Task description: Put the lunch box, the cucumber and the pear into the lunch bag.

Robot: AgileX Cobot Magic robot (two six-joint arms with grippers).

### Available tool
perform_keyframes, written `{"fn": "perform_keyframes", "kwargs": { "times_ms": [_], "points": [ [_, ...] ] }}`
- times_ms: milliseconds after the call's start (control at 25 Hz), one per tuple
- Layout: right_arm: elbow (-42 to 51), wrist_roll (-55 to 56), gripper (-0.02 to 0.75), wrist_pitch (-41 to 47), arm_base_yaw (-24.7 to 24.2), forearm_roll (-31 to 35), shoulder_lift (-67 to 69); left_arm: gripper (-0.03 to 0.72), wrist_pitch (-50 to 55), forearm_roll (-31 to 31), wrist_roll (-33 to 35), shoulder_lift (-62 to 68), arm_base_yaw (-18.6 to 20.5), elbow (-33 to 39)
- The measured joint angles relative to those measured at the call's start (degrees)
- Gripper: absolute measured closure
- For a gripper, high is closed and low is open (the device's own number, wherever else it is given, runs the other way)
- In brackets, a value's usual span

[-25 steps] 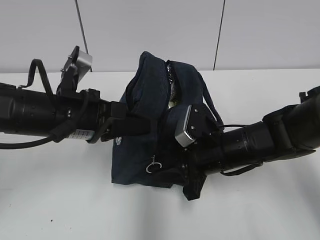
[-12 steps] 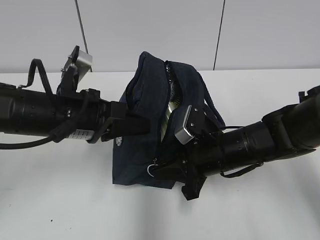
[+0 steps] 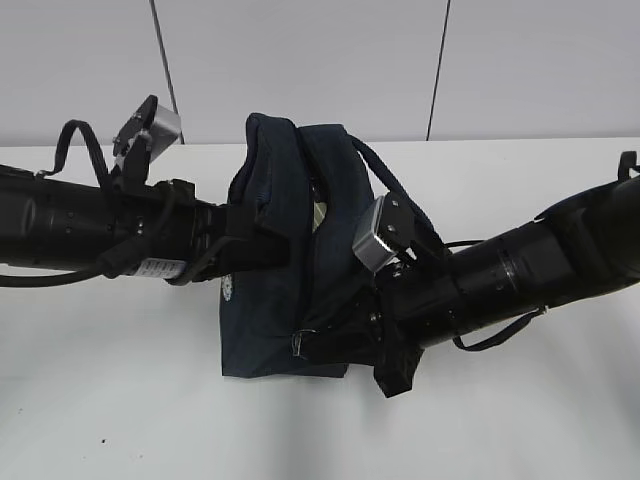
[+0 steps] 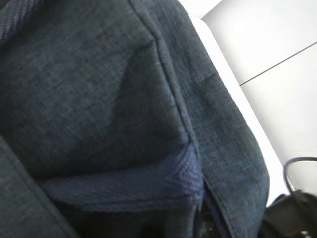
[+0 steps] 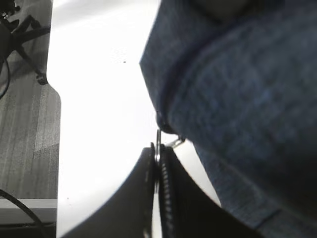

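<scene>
Boxy navy woven-fabric lunch bag on white table — right gripper pinched on silver ring pull; left gripper against bag, jaw state indiscernible.

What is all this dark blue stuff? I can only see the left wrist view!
Observer: That is the lunch bag. The exterior view shows it standing upright on a white table.
Operator: Where is the other arm?
Observer: At the bag's lower front. In the right wrist view the right gripper is shut on the silver ring pull of the zipper.
Operator: Can you see inside the bag?
Observer: Only a little. Near the top, the exterior view shows a narrow gap with something pale in it. I cannot tell what it is.
</scene>
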Motion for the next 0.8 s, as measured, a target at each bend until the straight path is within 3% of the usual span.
{"fn": "perform_keyframes", "kwargs": {
  "times_ms": [320, 800],
  "points": [
    [0.0, 1.92, 0.732, -0.1, 0.0, -1.07, -5.21, 0.295, 0.12, 3.04, 0.0, -2.6, 3.02, 0.0],
    [-1.42, 1.92, 0.732, -0.43, 0.0, 3.97, -10.17, 0.262, 5.78, 15.82, 0.0, -5.81, 3.95, 0.0]
  ]
}}
